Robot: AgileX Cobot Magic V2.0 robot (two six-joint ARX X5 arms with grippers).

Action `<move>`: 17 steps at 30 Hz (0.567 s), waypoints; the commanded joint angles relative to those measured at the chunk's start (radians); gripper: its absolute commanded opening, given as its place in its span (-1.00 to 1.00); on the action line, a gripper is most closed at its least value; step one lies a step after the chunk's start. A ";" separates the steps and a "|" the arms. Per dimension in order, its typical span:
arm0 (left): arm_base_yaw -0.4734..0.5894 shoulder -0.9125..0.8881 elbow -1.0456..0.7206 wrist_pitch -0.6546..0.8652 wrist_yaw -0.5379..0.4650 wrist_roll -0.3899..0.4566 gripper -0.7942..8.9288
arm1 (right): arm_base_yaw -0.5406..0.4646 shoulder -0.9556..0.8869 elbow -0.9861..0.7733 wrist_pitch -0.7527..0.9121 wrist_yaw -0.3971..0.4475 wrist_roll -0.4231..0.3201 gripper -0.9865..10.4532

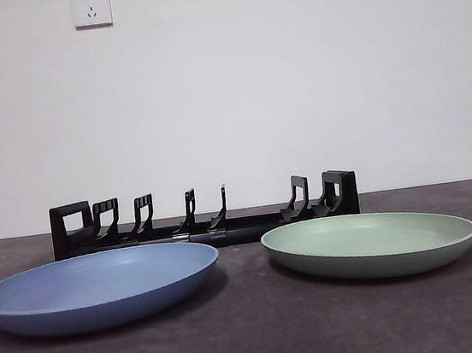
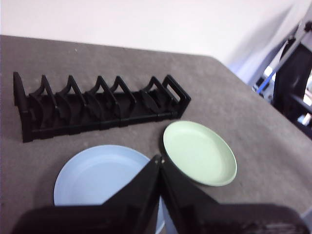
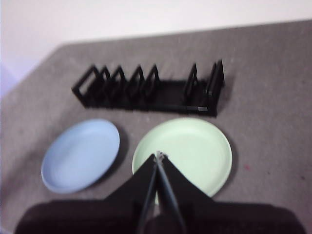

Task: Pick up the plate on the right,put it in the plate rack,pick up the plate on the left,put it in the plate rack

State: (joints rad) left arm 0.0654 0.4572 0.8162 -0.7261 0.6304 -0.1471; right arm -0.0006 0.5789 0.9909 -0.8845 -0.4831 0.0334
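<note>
Front view: a blue plate (image 1: 99, 288) lies flat at the left and a green plate (image 1: 370, 244) lies flat at the right on the dark grey tabletop (image 1: 257, 346). The two plates are close together but not touching. Behind them, near the white wall (image 1: 227, 100), stands the black plate rack (image 1: 204, 215), long and low, with upright hooked dividers and blocky ends; all its slots are vacant. Two wall sockets (image 1: 91, 6) sit high on the wall.

Left wrist view: the left gripper (image 2: 160, 159) hangs above the tabletop between the two plates, its jaws pressed together and holding nothing.

Right wrist view: the right gripper (image 3: 158, 155) hangs over the green plate (image 3: 183, 155), its jaws likewise closed to a point and holding nothing. The rack (image 3: 148, 90) lies beyond both plates.
</note>
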 commanded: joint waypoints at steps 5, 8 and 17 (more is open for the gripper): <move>-0.021 0.068 0.138 -0.159 0.005 0.108 -0.85 | 0.001 0.106 0.111 -0.195 -0.008 -0.151 -0.84; -0.035 0.084 0.159 -0.200 0.005 0.134 -0.85 | 0.001 0.127 0.123 -0.224 -0.020 -0.151 -0.84; -0.069 0.122 0.160 -0.259 0.006 0.151 -0.84 | 0.001 0.132 0.123 -0.224 -0.046 -0.150 -0.83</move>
State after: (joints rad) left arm 0.0010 0.5762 0.9760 -0.9871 0.6327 -0.0135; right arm -0.0006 0.7120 1.1080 -1.1107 -0.5243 -0.1055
